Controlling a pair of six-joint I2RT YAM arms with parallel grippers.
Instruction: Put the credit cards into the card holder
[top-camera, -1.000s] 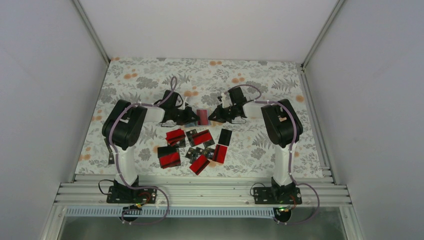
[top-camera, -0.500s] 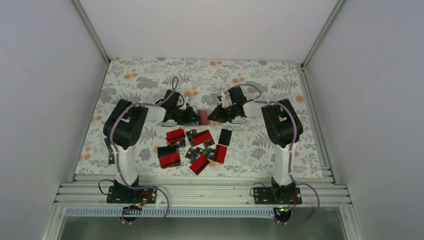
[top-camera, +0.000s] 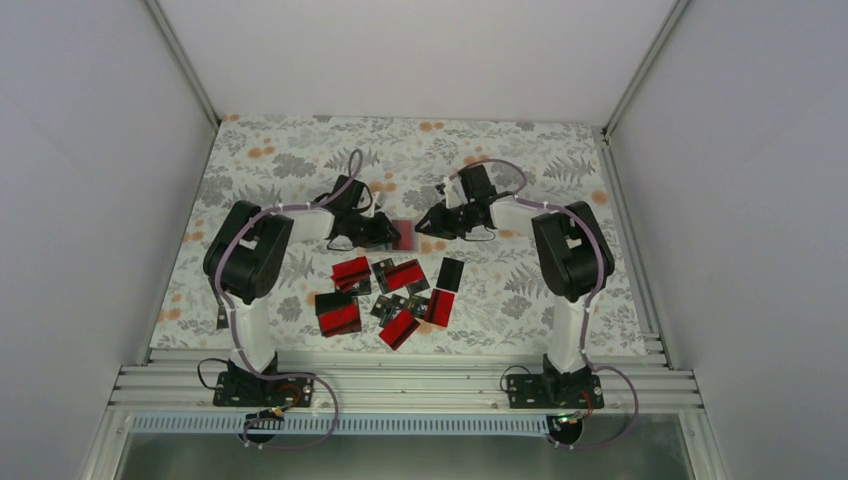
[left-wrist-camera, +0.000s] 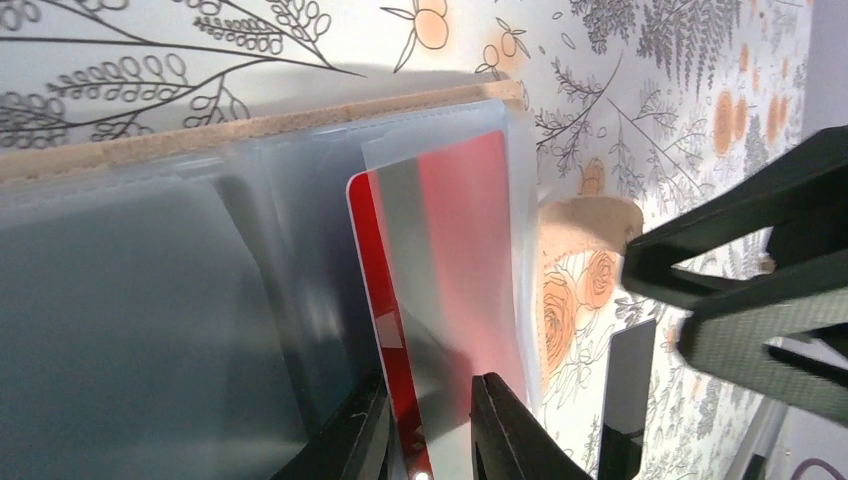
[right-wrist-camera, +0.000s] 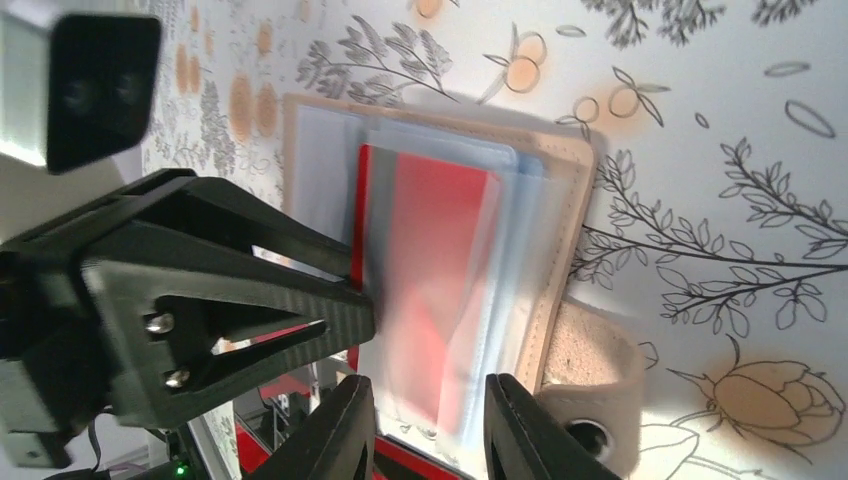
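Table (top-camera: 560, 170): covered in a floral cloth; both arms reach in toward its middle, fingertips facing each other.

Left arm (top-camera: 250, 255) and right arm (top-camera: 570, 250): each bent inward; the card holder (right-wrist-camera: 570, 250) lies open on the cloth between the two grippers.

Left gripper (left-wrist-camera: 430, 385): its tip is at the holder's edge; the jaws stand slightly apart on either side of a clear sleeve and the red card (right-wrist-camera: 440, 250) inside it; whether they pinch the card or merely flank it, I cannot tell.

Right gripper (right-wrist-camera: 428, 385): jaws parted, with a plain gap between them; the near edge of the holder's sleeves shows within that gap; contact cannot be confirmed; in the overhead view its tip sits just beside the holder, on the side away from the left gripper.

Card holder: tan rim, pale clear sleeves fanned up from it; the red card sits partly within one sleeve.

Loose credit cards (top-camera: 340, 313): a scattered group, red and black, on the base side of both grippers, near the holder but apart from it.

Snap tab (right-wrist-camera: 590, 380): tan, projecting from the holder just beside the right gripper's outer finger.
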